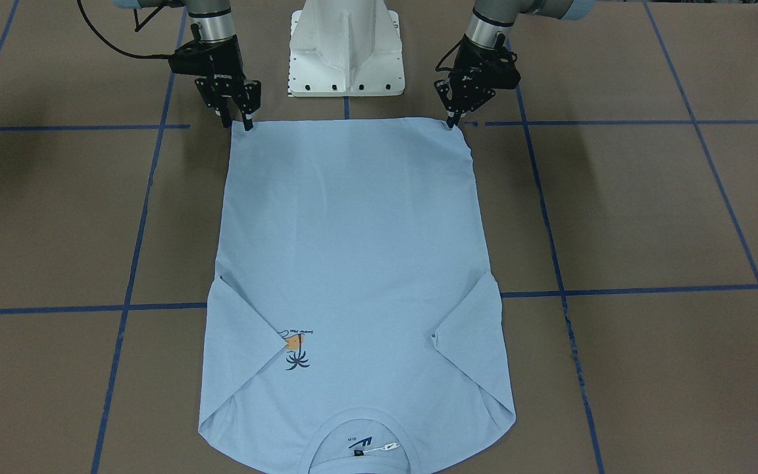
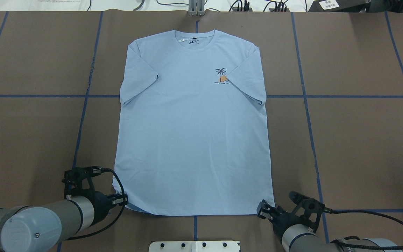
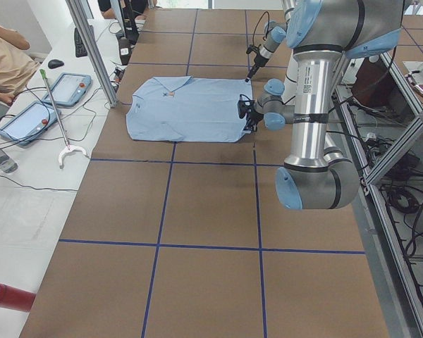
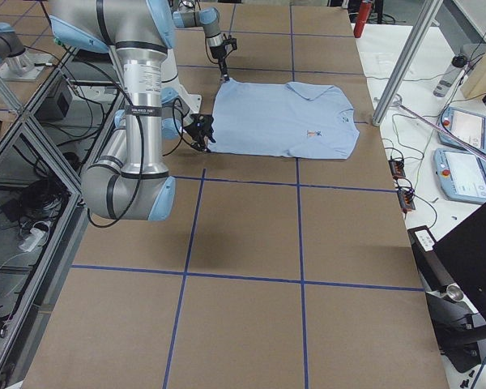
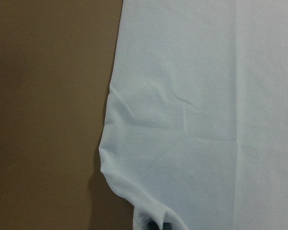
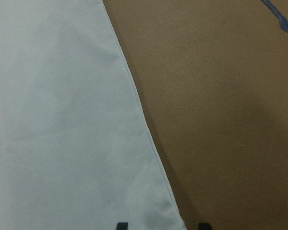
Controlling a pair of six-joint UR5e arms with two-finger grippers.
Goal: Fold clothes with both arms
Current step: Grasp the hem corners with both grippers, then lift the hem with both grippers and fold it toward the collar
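T-shirt (image 1: pixel 353 250) hem corners: left gripper (image 1: pixel 450 122) jaws pinched on cloth; right gripper (image 1: pixel 237 124) jaws parted, straddling corner.

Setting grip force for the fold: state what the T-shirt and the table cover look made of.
T-shirt: probably soft matte cotton-type knit; lies limp, fine creases at one hem corner. Table cover: seemingly matte brown paper or card, flat, with no glare.
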